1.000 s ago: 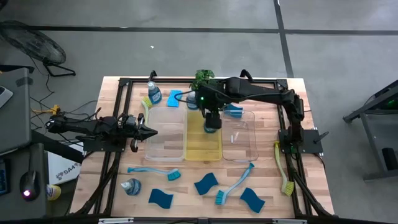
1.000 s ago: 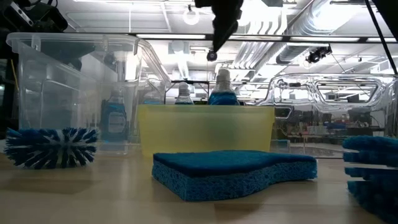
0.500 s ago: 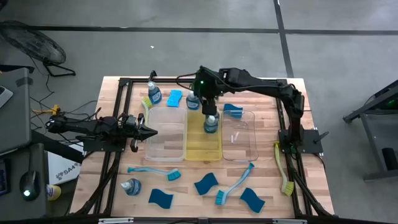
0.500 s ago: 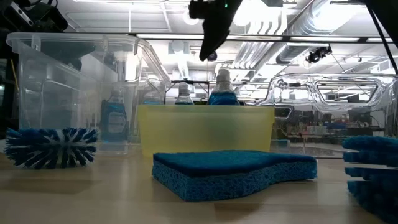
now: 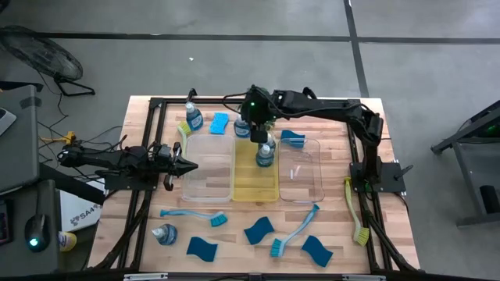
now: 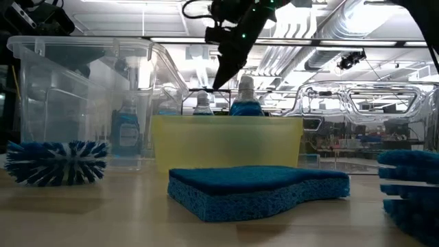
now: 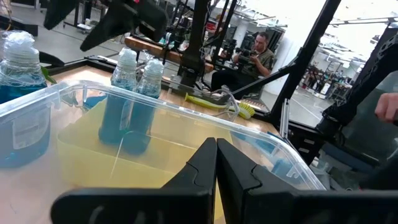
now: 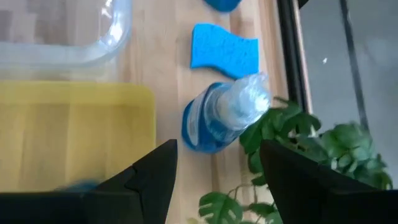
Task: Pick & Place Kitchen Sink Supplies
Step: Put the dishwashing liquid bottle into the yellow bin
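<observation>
Across the table lie five bottles (image 5: 265,154), five sponges (image 5: 258,230); right end effector (image 5: 260,134) released.

One camera stares straight down at the wooden slatted counter (image 5: 141,226). Another sits level on it, close behind a wavy blue sponge (image 6: 257,189). Both show the translucent yellow rectangular tray (image 5: 255,183).

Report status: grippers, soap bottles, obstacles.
Right gripper open above soap bottle beside potted plant. Left gripper shut, idle. Two bottles in yellow tray.
</observation>
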Motion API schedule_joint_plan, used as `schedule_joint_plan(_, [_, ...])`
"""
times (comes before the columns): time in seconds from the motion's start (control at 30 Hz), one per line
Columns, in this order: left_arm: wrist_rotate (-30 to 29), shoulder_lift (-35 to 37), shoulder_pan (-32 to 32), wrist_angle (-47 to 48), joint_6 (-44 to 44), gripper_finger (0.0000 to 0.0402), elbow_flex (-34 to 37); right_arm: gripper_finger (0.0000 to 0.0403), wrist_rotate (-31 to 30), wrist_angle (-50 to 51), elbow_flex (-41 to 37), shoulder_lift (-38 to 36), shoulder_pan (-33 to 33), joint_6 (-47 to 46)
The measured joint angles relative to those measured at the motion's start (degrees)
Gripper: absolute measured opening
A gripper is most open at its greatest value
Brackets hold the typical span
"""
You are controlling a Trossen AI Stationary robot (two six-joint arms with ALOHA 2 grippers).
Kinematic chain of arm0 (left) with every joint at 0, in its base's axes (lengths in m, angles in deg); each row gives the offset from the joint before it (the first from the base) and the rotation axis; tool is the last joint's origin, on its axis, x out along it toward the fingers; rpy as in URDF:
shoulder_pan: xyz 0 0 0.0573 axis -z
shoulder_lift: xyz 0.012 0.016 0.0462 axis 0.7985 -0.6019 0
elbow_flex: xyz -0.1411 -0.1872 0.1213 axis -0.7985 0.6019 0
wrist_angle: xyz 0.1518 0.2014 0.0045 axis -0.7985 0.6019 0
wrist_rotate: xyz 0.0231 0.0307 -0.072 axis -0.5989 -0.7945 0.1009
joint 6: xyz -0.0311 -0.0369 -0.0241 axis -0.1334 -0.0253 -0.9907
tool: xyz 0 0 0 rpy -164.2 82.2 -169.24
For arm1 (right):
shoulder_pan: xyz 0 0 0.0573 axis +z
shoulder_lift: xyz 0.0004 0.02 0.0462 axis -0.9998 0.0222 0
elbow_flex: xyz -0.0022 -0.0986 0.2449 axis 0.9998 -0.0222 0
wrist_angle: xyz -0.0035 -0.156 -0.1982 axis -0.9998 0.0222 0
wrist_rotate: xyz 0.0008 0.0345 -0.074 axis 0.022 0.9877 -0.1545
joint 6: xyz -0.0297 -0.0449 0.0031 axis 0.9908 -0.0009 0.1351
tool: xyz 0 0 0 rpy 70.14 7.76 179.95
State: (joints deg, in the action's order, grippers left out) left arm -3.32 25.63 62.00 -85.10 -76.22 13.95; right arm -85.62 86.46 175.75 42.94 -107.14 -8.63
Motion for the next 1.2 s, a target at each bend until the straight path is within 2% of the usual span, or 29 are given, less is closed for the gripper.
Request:
schedule_joint_plan(0.3, [0.0, 0.0, 0.0, 0.0, 0.0, 0.0002, 0.0, 0.0229, -1.0, -14.9, -13.0, -6.0, 0.0, -4.6])
schedule_joint_plan(0.5, [0.0, 0.0, 0.0, 0.0, 0.0, 0.0002, 0.0, 0.0286, -0.3, -25.6, -20.9, -7.6, 0.0, -8.8])
schedule_joint_plan(0.63, [0.0, 0.0, 0.0, 0.0, 0.0, 0.0002, 0.0, 0.0326, -0.3, -30.8, -22.2, -7.4, -0.1, -10.2])
schedule_joint_plan(0.77, [0.0, 0.0, 0.0, 0.0, 0.0, 0.0002, 0.0, 0.0346, -2.2, -32.2, -22.3, -7.2, -0.9, -9.9])
schedule_joint_plan(0.97, [0.0, 0.0, 0.0, 0.0, 0.0, 0.0002, 0.0, 0.0344, 1.9, -33.1, -22.3, -4.9, -1.8, -9.9])
schedule_joint_plan(1.2, [0.0, 0.0, 0.0, 0.0, 0.0, 0.0002, 0.0, 0.0339, 2.4, -36.0, -22.2, -3.5, -2.3, -9.8])
